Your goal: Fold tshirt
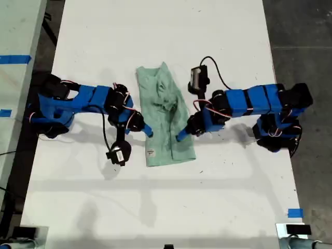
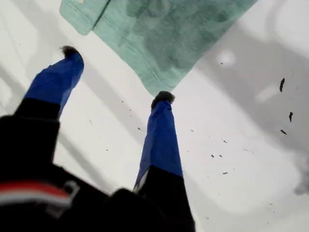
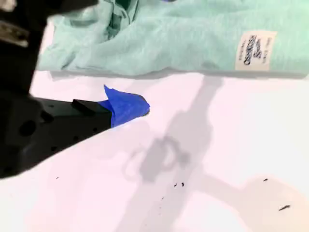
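Mint-green heathered cloth lies in the middle of the white bench (image 1: 155, 207): the tshirt (image 1: 165, 116), already narrowed into a long strip that runs away from the camera in the exterior view, with a rumpled bunch of fabric near its middle and a small white label (image 1: 151, 153) showing by its near end. It sits between the two blue arms, one reaching in from each side of that view.

The first claw (image 2: 117, 73), on the arm at the exterior view's right, stands open with nothing between its jaws; one dark-tipped finger (image 2: 163, 96) is just at a hemmed corner of the tshirt, the other out over bare bench. The second claw (image 1: 147, 131), on the arm at the exterior view's left, is low beside the opposite long edge. Its wrist view shows only one blue fingertip (image 3: 130, 106), just short of the cloth and apart from it, so whether it is open or closed cannot be told.

Judging by this, the lengthwise folds look done and the step in hand is lining up on the near end for a crosswise fold. The next move would call for both claws to close on the two near corners, taking every layer, then lift together and carry that end over the far half evenly, so the loose bunch in the middle is not dragged askew.
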Robot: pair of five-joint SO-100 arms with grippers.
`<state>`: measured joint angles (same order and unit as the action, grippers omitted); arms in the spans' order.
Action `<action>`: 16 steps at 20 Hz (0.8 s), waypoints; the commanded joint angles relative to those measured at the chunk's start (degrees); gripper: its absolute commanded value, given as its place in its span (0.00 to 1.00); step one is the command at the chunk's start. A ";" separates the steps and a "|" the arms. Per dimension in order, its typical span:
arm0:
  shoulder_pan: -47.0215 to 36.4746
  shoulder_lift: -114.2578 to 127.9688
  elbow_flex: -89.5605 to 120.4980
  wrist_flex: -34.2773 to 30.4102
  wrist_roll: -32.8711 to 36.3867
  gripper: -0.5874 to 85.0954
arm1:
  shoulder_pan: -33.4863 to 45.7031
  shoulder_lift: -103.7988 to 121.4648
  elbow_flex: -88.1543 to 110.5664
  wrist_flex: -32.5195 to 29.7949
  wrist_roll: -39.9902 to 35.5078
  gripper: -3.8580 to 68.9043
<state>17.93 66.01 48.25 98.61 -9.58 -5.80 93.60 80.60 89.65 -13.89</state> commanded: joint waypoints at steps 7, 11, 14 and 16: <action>0.00 -15.21 -4.22 -17.58 3.69 0.34 | -2.11 -1.85 10.46 -10.55 0.26 0.46; -0.44 -21.71 -5.01 -21.09 3.87 0.28 | 0.70 -4.39 19.51 -22.59 -2.29 0.45; -0.18 -26.98 -5.89 -24.17 3.87 0.22 | 1.67 -10.90 21.18 -28.83 -2.72 0.43; 0.26 -28.30 -5.98 -25.40 3.78 0.12 | 1.41 -15.12 18.81 -29.00 -2.20 0.29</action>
<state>18.46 38.94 43.24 75.32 -6.15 -4.39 80.68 101.78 62.14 -16.00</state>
